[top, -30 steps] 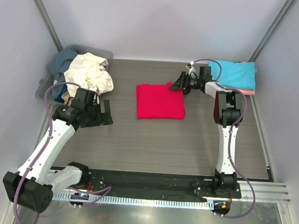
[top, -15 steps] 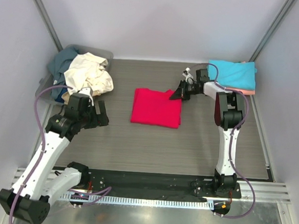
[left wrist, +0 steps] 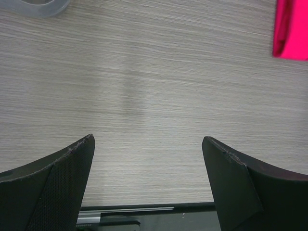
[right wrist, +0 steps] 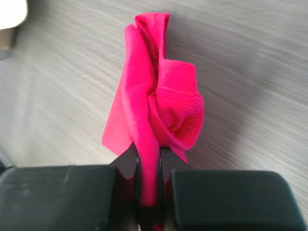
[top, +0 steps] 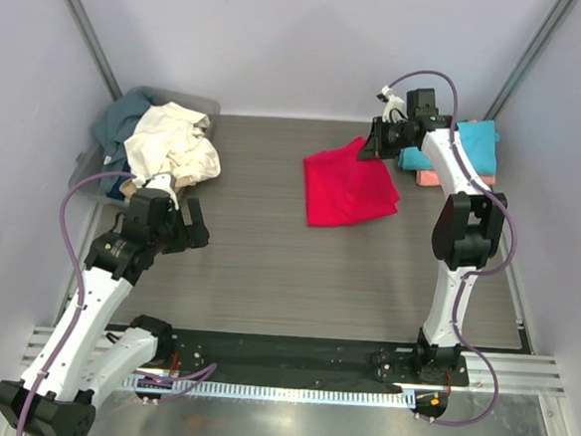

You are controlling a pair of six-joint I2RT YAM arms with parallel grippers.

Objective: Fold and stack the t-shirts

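Plain crimson t-shirt (top: 350,190), turquoise t-shirt (top: 478,139), cream t-shirt (top: 176,145) — grey wood-grain table (top: 267,266).

Laboratory robot cell, viewed from my own station. I am bolted to an aluminium rail (top: 519,369) at the near edge of a wood-grain table (top: 267,271), enclosed by plain white panels (top: 303,44) on metal posts (top: 82,24), with my purple cabling (top: 425,73) exposed.

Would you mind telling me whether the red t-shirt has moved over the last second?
Yes. The red t-shirt, pinched in the right gripper, has slid right, nearer the folded turquoise t-shirt at the table's far right.
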